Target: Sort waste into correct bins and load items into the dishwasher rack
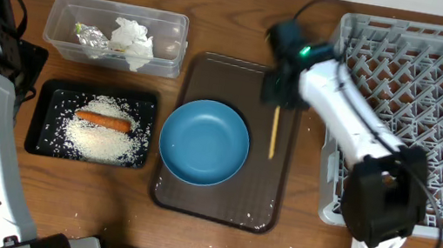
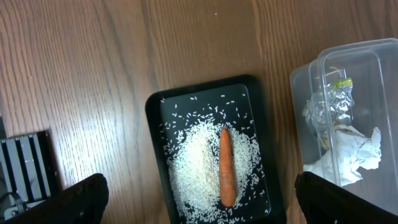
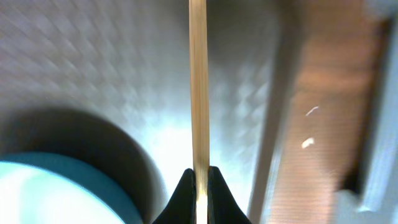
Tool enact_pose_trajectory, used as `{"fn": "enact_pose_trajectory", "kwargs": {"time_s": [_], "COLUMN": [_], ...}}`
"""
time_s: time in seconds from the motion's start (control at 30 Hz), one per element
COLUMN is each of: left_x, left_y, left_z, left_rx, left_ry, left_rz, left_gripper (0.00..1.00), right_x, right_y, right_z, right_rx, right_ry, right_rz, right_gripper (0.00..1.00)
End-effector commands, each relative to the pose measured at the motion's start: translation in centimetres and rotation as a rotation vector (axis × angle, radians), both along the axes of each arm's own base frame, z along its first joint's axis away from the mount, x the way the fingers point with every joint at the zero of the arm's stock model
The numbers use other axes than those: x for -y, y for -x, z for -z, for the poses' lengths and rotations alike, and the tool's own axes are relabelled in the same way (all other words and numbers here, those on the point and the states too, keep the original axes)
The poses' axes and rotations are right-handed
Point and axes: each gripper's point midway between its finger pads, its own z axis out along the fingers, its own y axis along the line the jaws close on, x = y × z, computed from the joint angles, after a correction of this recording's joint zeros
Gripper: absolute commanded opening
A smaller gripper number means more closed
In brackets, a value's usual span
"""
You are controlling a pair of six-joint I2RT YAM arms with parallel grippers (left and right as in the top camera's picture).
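right claw [image 3: 199, 178] pinches chopsticks [image 3: 198, 81] beside blue bowl [image 1: 204, 142].

Wood-grain worktop [image 1: 247, 13], seen from overhead. Directly on it, left side: clear tub [image 1: 120, 7] toward the back, black tray [image 1: 99, 89] just in front, slightly apart. Middle: brown serving tray [image 1: 219, 80], near both. Right: grey rack [image 1: 331, 158], close beside the serving tray, running past the picture's edge.
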Motion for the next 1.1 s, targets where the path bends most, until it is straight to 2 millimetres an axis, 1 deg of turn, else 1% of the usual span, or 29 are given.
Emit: {"fn": "enact_pose_trajectory", "kwargs": {"time_s": [0.0,0.1,0.17,0.2,0.27,0.3,0.37,0.43,0.5,0.57,0.63,0.73,0.77,0.83,0.87,1.07], "left_x": [-0.2,-0.2,-0.2,-0.2,-0.2,-0.2,-0.2,-0.2,-0.2,-0.2,-0.2,-0.2,-0.2,-0.2,-0.2,-0.2], "left_y": [0.3,0.3,0.3,0.3,0.3,0.3,0.3,0.3,0.3,0.3,0.3,0.3,0.3,0.3,0.3,0.3], "left_z": [0.2,0.2,0.2,0.2,0.2,0.2,0.2,0.2,0.2,0.2,0.2,0.2,0.2,0.2,0.2,0.2], "left_rx": [-0.007,-0.008,-0.007,-0.007,-0.008,-0.007,-0.008,-0.007,-0.008,-0.007,-0.008,-0.007,-0.008,-0.008,-0.007,-0.007], "left_ry": [0.001,0.002,0.001,0.001,0.002,0.001,0.002,0.001,0.002,0.001,0.002,0.001,0.002,0.002,0.001,0.001], "left_rz": [-0.019,-0.019,-0.019,-0.019,-0.019,-0.019,-0.019,-0.019,-0.019,-0.019,-0.019,-0.019,-0.019,-0.019,-0.019,-0.019], "left_gripper": [0.98,0.98,0.98,0.98,0.98,0.98,0.98,0.98,0.98,0.98,0.98,0.98,0.98,0.98,0.98,0.98], "right_x": [3.1,7.4,9.8,10.5,11.8,12.5,14.6,16.3,17.2,17.6,17.6,16.8,16.7,16.4,16.4,16.1], "right_y": [-2.9,-4.7,-5.8,-6.1,-6.6,-6.7,-7.0,-7.1,-7.2,-7.3,-7.3,-7.2,-7.2,-7.2,-7.2,-6.8], "right_z": [-4.6,-7.6,-8.9,-9.2,-9.5,-9.4,-9.0,-8.6,-8.0,-7.2,-6.3,-5.0,-4.6,-4.0,-3.8,-3.7], "right_rx": [0.083,0.128,0.164,0.174,0.194,0.198,0.195,0.189,0.187,0.185,0.177,0.167,0.164,0.156,0.154,0.135], "right_ry": [-0.001,0.014,0.009,-0.002,-0.041,-0.046,-0.046,-0.040,-0.036,-0.036,-0.037,-0.070,-0.076,-0.082,-0.086,-0.100], "right_rz": [-0.052,-0.042,-0.082,-0.106,-0.196,-0.199,-0.157,-0.135,-0.124,-0.115,-0.115,-0.126,-0.115,-0.093,-0.083,-0.040], "right_gripper": [0.01,0.01,0.01,0.01,0.01,0.01,0.01,0.01,0.01,0.01,0.01,0.02,0.05,0.25,0.34,0.38]}}
